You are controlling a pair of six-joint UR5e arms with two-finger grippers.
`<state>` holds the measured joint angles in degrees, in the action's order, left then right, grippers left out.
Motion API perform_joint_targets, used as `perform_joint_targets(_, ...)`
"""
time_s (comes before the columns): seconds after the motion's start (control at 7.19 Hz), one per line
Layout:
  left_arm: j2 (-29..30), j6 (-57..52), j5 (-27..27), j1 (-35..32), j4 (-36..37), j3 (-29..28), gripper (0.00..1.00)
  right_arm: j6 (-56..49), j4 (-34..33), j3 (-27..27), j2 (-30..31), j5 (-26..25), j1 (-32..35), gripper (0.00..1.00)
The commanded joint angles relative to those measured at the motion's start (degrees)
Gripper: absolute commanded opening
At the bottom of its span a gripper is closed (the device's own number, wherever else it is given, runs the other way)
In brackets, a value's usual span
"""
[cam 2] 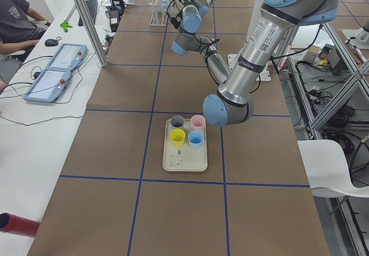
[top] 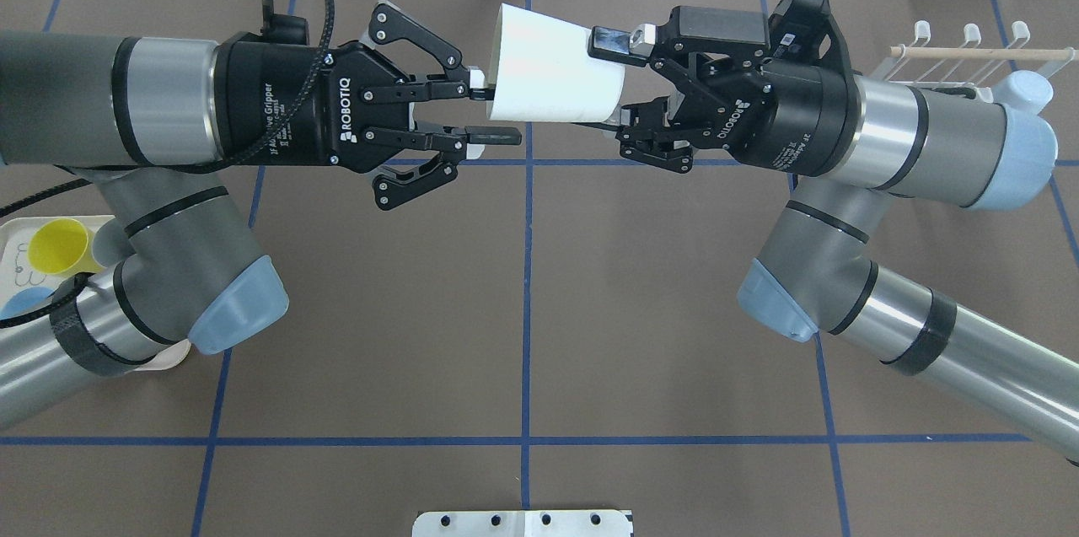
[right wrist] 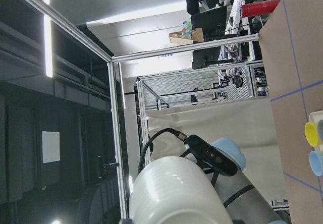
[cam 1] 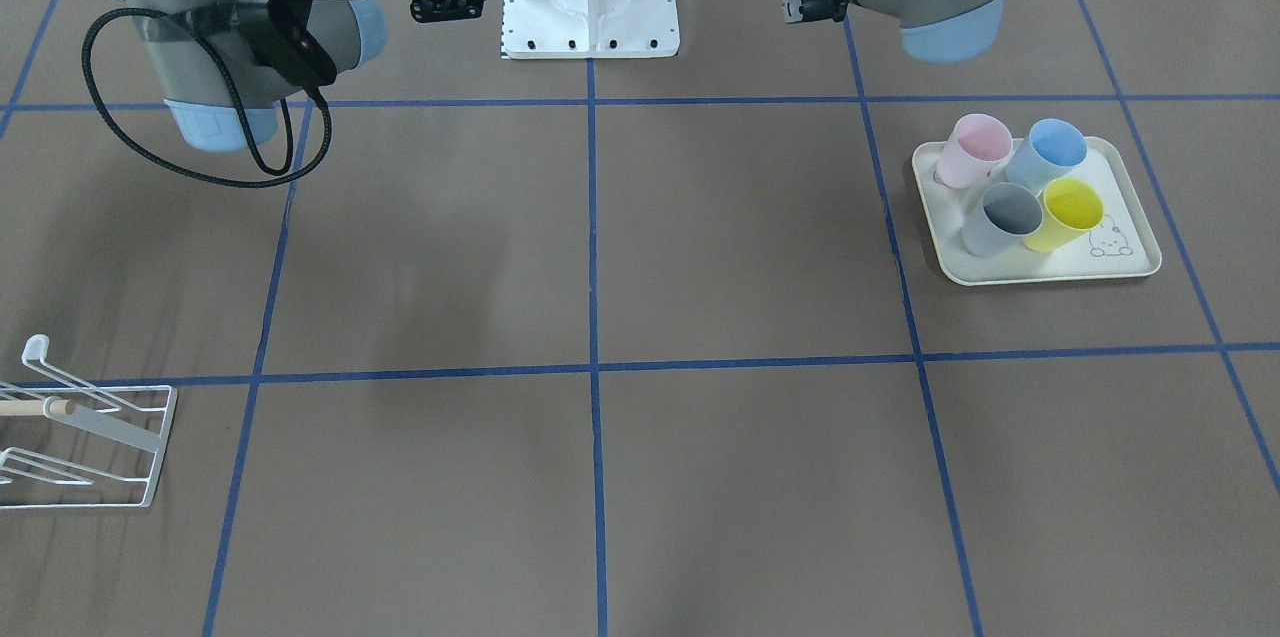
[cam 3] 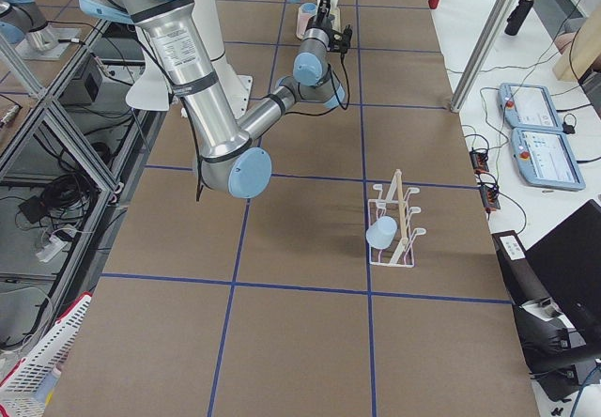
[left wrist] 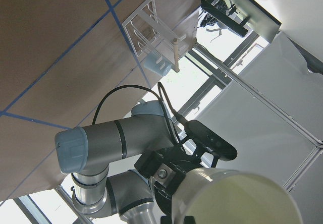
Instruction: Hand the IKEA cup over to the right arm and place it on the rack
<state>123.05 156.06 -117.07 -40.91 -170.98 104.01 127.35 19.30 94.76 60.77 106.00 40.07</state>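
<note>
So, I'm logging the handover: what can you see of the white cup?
The cup is plain white, tapered and plastic-looking. It is held in the air on its side between the two arms, with its mouth toward the left gripper and its narrow base toward the right gripper. The right gripper clasps the base from both sides. The left gripper has one fingertip at the mouth and the other just outside the wall; whether it pinches the wall is unclear.

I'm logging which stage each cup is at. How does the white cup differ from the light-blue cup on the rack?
The white cup lies on its side in mid-air, its base in the right gripper; the light-blue cup sits on the rack. One is white, the other light blue. Both are plain cups.
</note>
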Motion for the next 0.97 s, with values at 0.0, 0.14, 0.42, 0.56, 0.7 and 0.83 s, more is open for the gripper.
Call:
perform_joint_targets(0.0, -0.4, -0.4, 0.0, -0.3, 0.0, 0.3, 1.00, 0.0, 0.6, 0.1, 0.2, 0.0, 0.1, 0.34)
perform_joint_targets(0.14, -0.7, -0.8, -0.1, -1.4, 0.1, 0.4, 1.00, 0.0, 2.5, 0.1, 1.4, 0.0, 0.4, 0.34)
perform_joint_targets(0.42, -4.2, -4.2, -1.0, -6.2, 1.2, -0.1, 1.00, -0.6, 2.9, 0.0, 3.2, 1.3, 3.7, 0.34)
perform_joint_targets(0.56, -5.7, -9.2, -5.3, -9.5, 4.6, -0.2, 1.00, -3.4, 0.6, -2.0, 3.3, 10.1, 9.5, 0.33)
perform_joint_targets(0.7, -5.7, -16.6, -13.3, -13.6, 12.0, -0.2, 1.00, -10.2, -5.6, -2.8, 3.2, 17.3, 13.8, 0.33)
perform_joint_targets(0.83, -6.1, -22.9, -15.5, -16.9, 18.0, -0.1, 1.00, -15.5, -11.1, -2.5, 4.3, 20.2, 15.5, 0.33)
